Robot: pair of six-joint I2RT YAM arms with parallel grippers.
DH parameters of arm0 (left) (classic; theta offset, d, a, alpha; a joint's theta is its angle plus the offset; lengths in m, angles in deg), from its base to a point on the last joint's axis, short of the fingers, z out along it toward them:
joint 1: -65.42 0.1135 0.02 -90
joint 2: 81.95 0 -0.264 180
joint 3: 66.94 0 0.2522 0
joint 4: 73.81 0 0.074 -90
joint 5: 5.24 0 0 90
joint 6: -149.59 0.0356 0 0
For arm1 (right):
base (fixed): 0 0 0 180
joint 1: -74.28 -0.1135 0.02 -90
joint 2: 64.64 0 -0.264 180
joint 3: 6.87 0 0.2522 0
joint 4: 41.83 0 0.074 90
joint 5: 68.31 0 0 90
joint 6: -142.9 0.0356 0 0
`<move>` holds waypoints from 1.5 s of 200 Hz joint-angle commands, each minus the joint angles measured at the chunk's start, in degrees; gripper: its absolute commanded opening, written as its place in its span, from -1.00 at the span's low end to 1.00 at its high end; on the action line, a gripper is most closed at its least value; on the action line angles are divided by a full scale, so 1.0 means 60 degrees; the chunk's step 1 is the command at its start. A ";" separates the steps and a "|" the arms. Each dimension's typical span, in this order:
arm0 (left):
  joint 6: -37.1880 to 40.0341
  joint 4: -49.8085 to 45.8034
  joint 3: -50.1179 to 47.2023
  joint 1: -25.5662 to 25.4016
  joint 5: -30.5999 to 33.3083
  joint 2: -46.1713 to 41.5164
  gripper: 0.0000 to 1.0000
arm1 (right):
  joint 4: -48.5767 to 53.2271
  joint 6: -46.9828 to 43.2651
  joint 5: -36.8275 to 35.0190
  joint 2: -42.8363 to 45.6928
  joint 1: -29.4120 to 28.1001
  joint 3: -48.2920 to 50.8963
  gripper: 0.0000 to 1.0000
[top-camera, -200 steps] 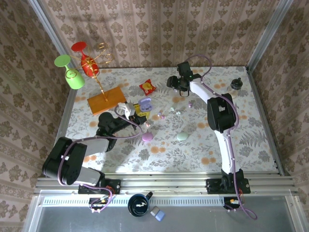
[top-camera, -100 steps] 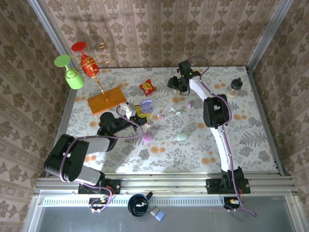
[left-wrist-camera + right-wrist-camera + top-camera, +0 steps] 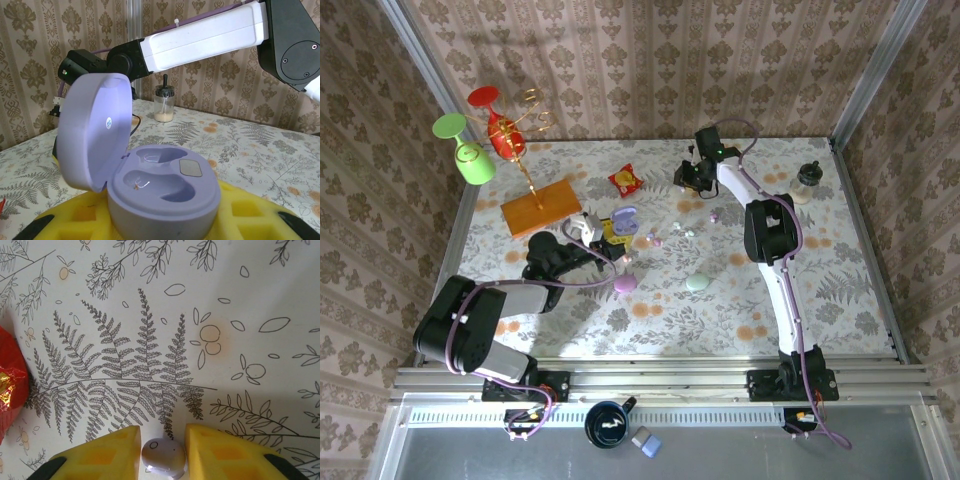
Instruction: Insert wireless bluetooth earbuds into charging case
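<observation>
Right fingers (image 3: pixel 215 452) narrower than a second ago, closing on pale earbud (image 3: pixel 163 456); left fingers (image 3: pixel 250 220) unchanged around open case (image 3: pixel 165 190).

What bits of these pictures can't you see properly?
- Right wrist view: earbud cut by the bottom edge; whether the right tool pinches it is unclear.
- Same view: red packet, cut by the left edge.
- Top view: loose buds, too small to count.
- Left wrist view: lilac case, base below the frame.

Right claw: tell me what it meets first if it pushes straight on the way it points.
The right claw is closing on the earbud; straight on, it likely meets the table just beyond, though depth is unclear.
</observation>
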State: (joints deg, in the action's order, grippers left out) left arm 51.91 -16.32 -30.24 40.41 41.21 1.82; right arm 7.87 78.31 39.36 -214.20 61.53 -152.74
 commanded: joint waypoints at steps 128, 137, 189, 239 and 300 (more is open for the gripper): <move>0.0343 0.0431 -0.0025 0.0051 -0.0182 0.0159 -0.45 | -0.2103 0.0515 0.0701 0.3174 -0.0263 0.5309 -0.57; 0.0308 0.0431 -0.0029 0.0052 -0.0192 0.0160 -0.45 | -0.2247 0.0497 0.0546 0.3471 -0.0255 0.5802 -0.57; 0.0299 0.0431 -0.0042 -0.0016 -0.0183 0.0197 -0.44 | -0.2484 0.0064 0.0309 0.4738 -0.0238 0.7743 -0.47; 0.0339 0.0442 -0.0051 -0.0024 -0.0137 0.0229 -0.45 | -0.2330 -0.0376 0.0545 0.5008 -0.0229 0.8142 -0.30; 0.0379 0.0431 -0.0188 -0.0021 -0.0099 0.0218 -0.45 | -0.2475 -0.0467 0.2046 0.5337 -0.0258 0.8768 -0.28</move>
State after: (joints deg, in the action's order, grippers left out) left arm 53.00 -16.15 -30.77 40.38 41.08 2.76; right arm -7.67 76.78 46.73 -185.26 60.39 -102.38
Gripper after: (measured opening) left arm 0.357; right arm 0.361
